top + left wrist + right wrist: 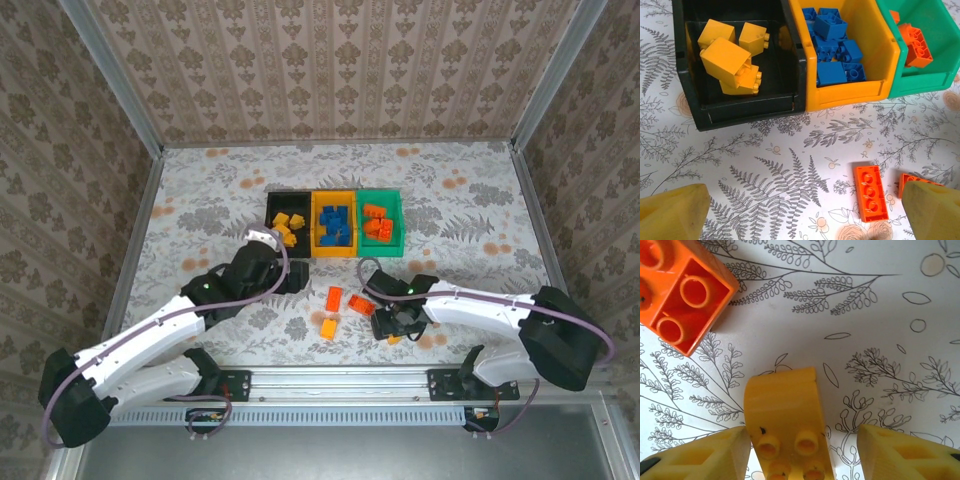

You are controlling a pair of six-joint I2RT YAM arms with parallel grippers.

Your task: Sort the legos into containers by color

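Now the step in hand is picking up a loose yellow brick (782, 410) from the near right part of the worktop (880, 315). The right claw (801, 436) straddles it, part open. One finger (700, 455) appears to touch the brick's side, while the other sits apart from it with bare worktop between, so nothing is gripped yet. An orange-red brick (682, 295) lies just beside, untouched. Next, by the look of it, the claw must pinch the brick squarely, lift it, and carry it far and left to the black bin (750, 112), where other yellow bricks lie. The left claw (802, 212) hangs wide open and empty near that bin, with loose orange-red bricks (871, 192) below it.
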